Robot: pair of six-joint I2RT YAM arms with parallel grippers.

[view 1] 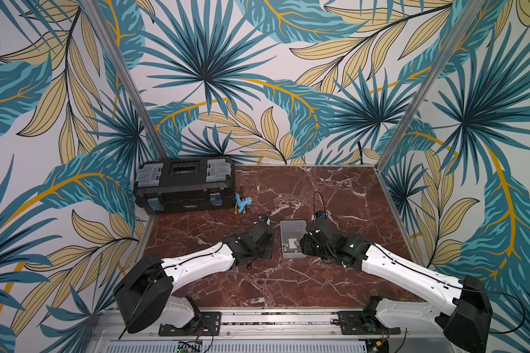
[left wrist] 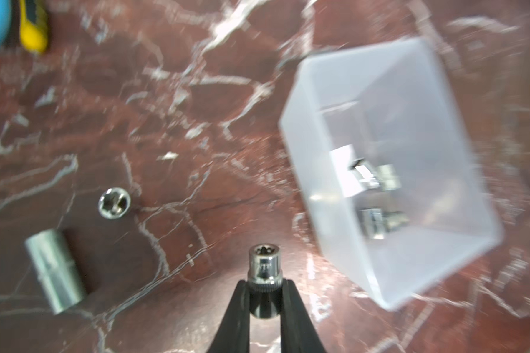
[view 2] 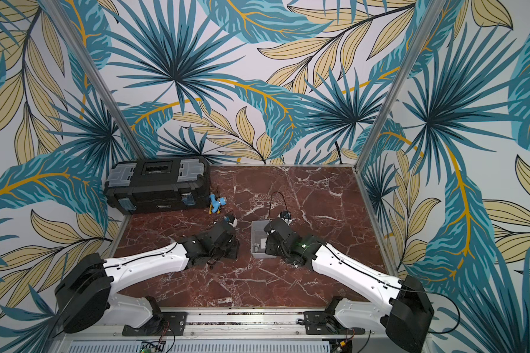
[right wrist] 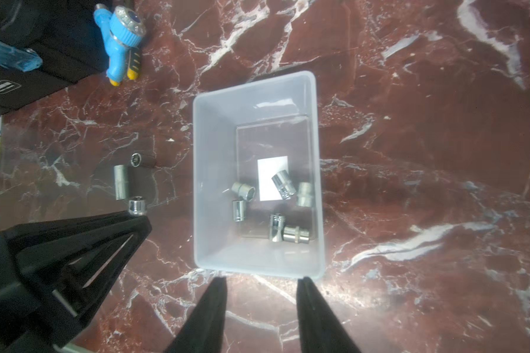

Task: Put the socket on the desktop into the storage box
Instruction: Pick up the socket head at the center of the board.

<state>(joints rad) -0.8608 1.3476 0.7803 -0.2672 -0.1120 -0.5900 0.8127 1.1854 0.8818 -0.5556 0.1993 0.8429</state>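
Socket [left wrist: 263, 266] clamped in left gripper [left wrist: 264, 284], just outside storage box [left wrist: 303, 159] rim.

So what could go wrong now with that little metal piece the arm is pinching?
The left end effector grips the socket only at its very tips, so it might slip out before reaching the storage box. The right end effector hangs open close beside the box, so the two could collide there, or the box could get nudged.

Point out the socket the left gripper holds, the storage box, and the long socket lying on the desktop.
held socket [left wrist: 264, 269], left wrist view, chrome side
storage box [right wrist: 214, 171], right wrist view, inner wall
long socket [left wrist: 55, 272], left wrist view, side
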